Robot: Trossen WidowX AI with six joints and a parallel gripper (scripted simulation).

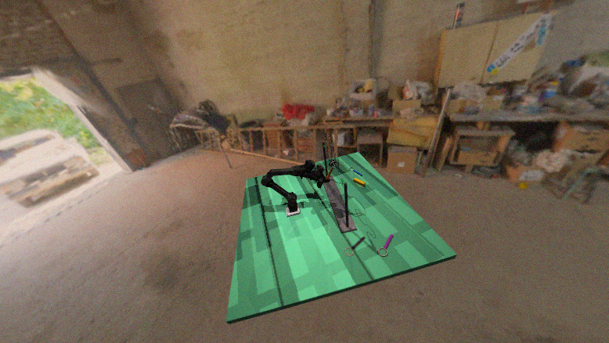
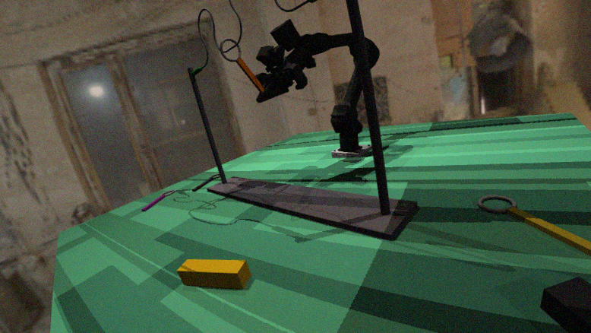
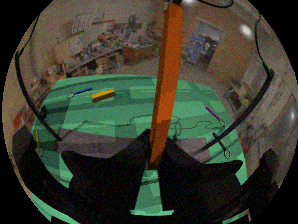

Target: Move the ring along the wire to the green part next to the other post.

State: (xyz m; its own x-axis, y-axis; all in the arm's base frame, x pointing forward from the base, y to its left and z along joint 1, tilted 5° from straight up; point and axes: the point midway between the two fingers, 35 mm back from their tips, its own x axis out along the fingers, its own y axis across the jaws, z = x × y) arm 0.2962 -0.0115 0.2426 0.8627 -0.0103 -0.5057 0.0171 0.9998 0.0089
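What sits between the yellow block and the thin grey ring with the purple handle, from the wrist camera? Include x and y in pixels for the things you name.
No object stands between the yellow block point(image 2: 213, 274) point(image 3: 103, 95) and the purple-handled ring point(image 2: 156, 201) point(image 3: 215, 116); the wrist view shows the held orange handle point(image 2: 250, 74) point(image 3: 167, 80) crossing in front.

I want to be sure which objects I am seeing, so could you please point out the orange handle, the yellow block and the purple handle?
orange handle point(image 2: 250, 75): exterior view, middle of its shaft
yellow block point(image 2: 212, 273): exterior view, long side
purple handle point(image 1: 388, 242): top view, middle of its shaft
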